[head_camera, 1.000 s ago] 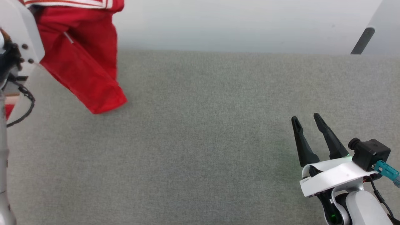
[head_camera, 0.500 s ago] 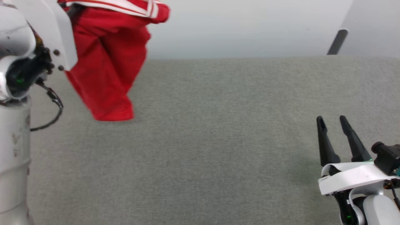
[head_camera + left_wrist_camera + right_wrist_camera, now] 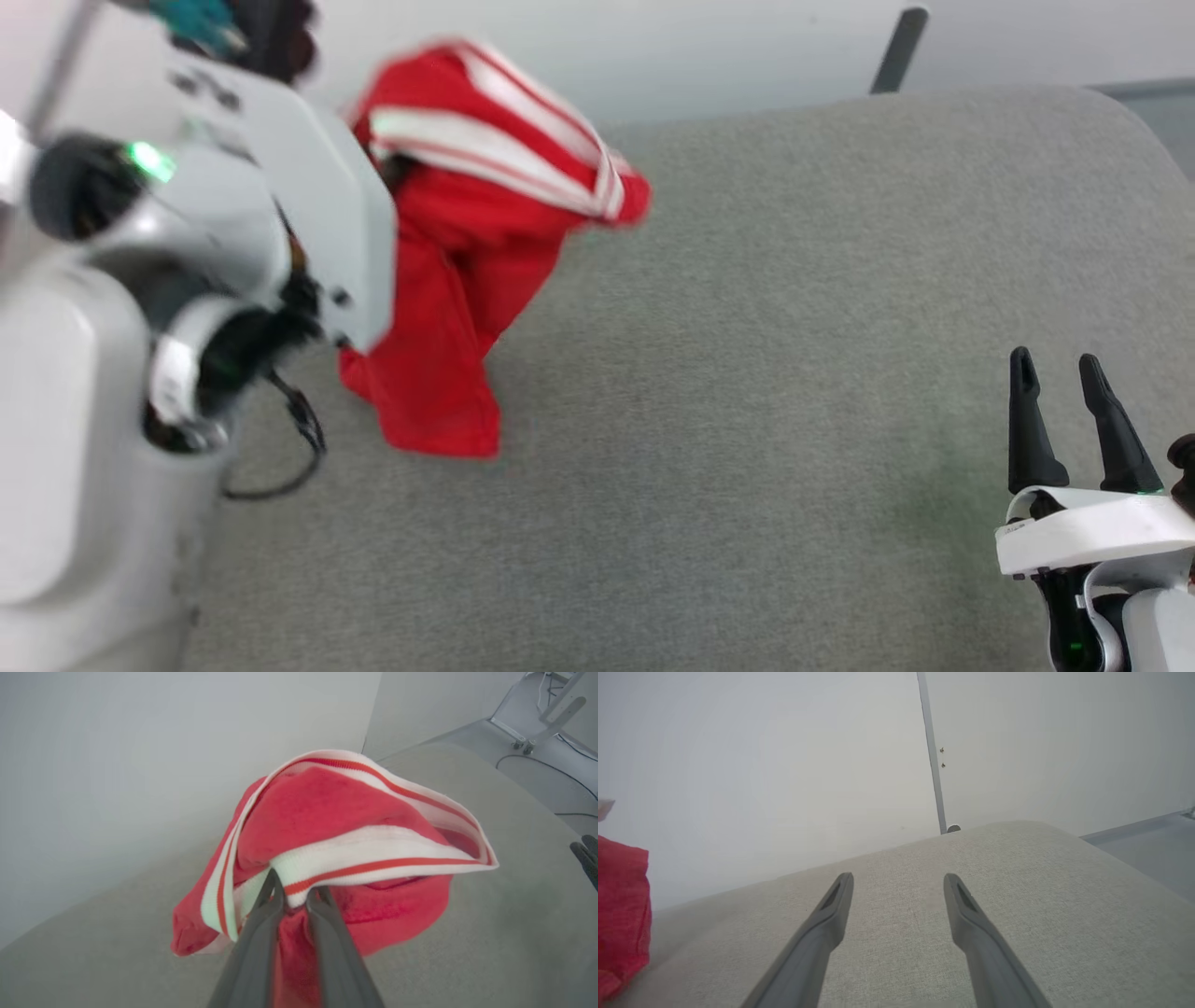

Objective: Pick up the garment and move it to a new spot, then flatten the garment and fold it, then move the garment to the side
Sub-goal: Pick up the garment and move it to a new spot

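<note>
Hanging, head view: the garment hung bunched over the far left part of the grey fabric surface; whether its lower end touched, I could not tell.
Right gripper, head view: the right gripper stood near the right edge, fingers apart and holding nothing.
Left wrist view: the left gripper was clamped on the garment's striped trim.
Right wrist view: fingers apart above the surface; red cloth at the view's left edge.
</note>
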